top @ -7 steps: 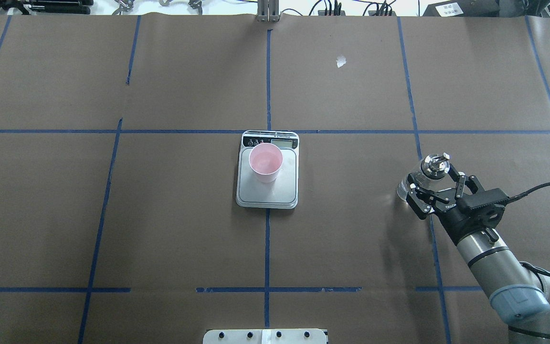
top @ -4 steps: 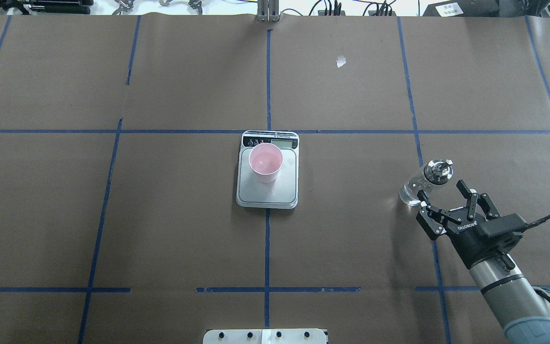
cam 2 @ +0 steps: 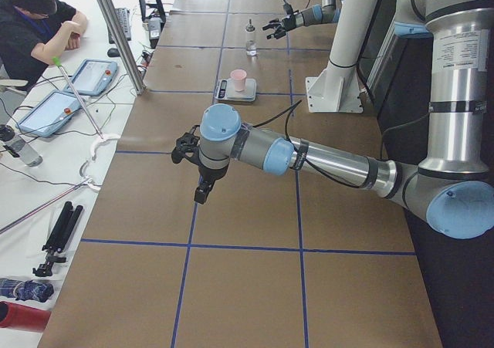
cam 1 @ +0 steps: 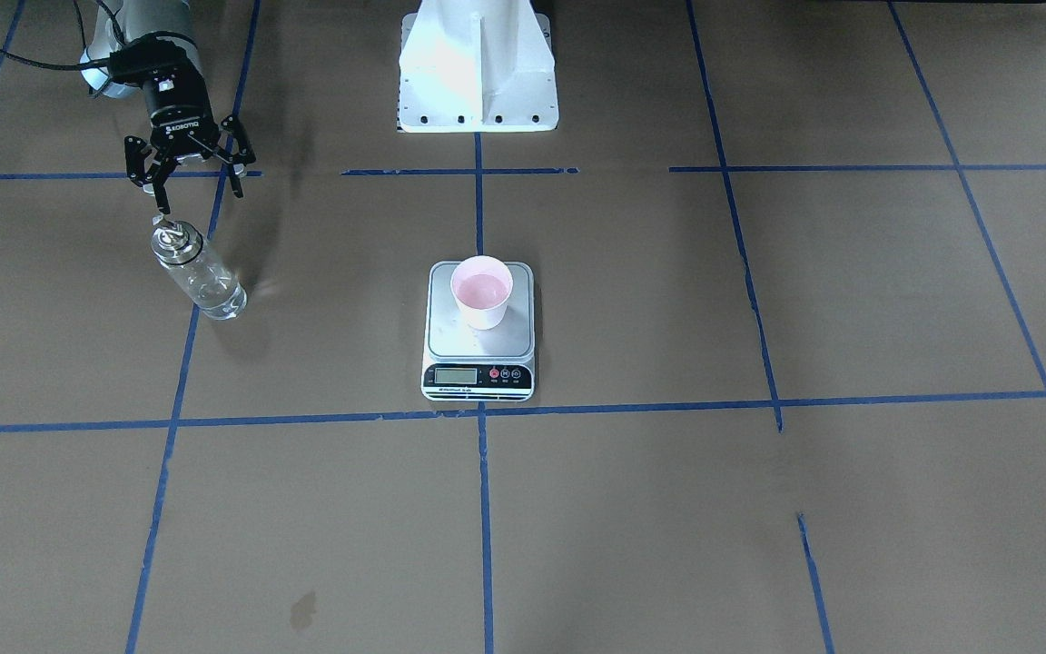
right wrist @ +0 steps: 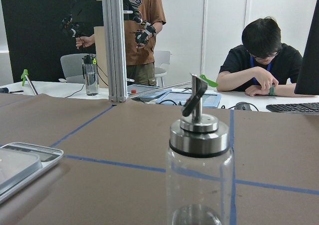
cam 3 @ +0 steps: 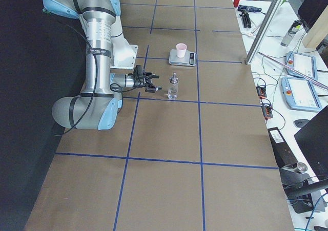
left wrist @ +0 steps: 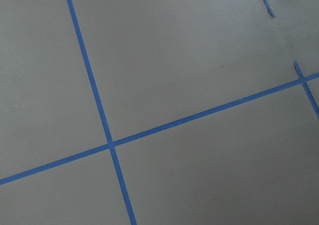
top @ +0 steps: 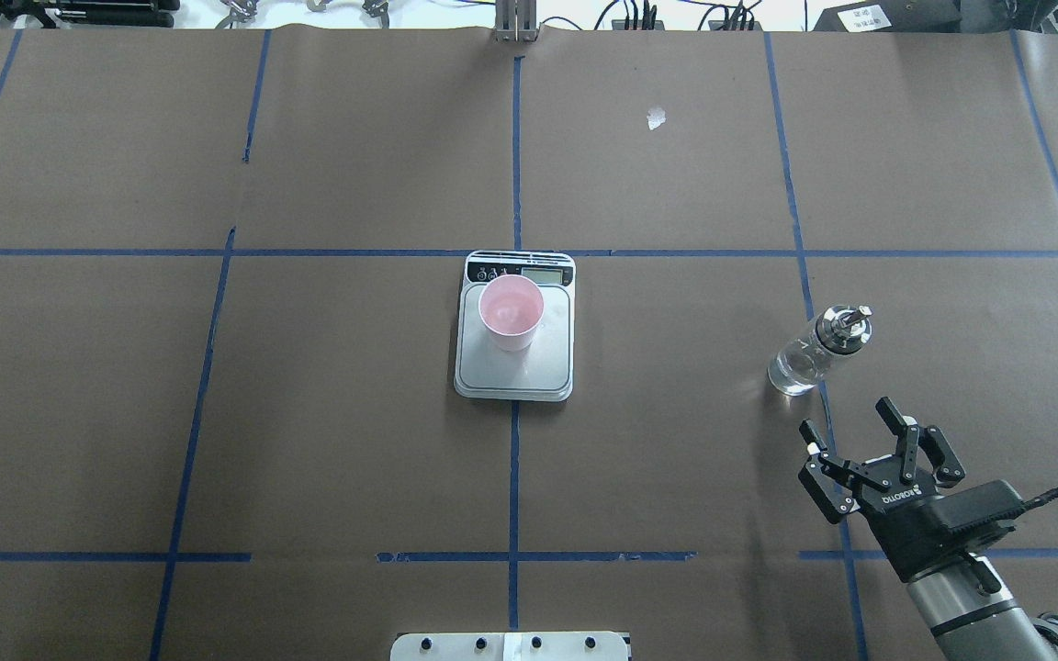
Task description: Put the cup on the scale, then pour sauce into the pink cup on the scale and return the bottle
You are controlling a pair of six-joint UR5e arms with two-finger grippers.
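the overhead view looks forward and down from behind the robot's base (top: 511,645); the front-facing one faces it, steeply down, and both centre the scale (top: 515,372). two side views look along the counter (cam 3: 230,139) from its ends. the left wrist camera is close over bare counter; the right sits low, facing the bottle (right wrist: 199,180).

A wide stretch of table (top: 676,367) lies between the upright bottle (top: 804,358) and the scale (top: 515,378) bearing the cup (top: 511,312).

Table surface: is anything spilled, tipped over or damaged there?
Nothing is tipped: the bottle and the cup on the scale stand upright. Only the paper cover has one small mark, pale from above and brownish from the front.
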